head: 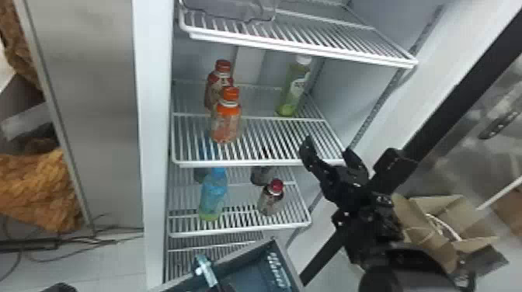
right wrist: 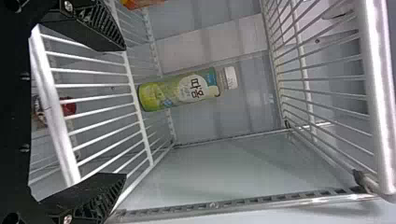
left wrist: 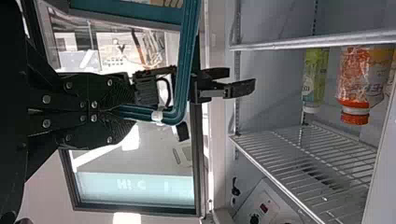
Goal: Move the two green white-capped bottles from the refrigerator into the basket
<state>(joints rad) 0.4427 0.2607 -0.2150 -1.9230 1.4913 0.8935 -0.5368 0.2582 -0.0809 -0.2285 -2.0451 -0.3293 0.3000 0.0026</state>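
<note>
Green white-capped bottle point(head: 296, 87) upright, toward the back of the wire shelf point(head: 248, 164); right gripper point(head: 327, 147) nearer, by the shelf's front right corner, fingers spread, bottle deeper in and leftward; left gripper point(left wrist: 128, 112) closed on basket handle point(left wrist: 186, 56), outside the shelf.

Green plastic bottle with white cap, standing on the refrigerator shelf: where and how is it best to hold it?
Around the middle of its body, I would say, coming level from the refrigerator's open front. The green bottle is tall, slim and upright, so the open fingers of the right gripper could likely straddle it; the white wire shelf above hinders a top approach.
</note>
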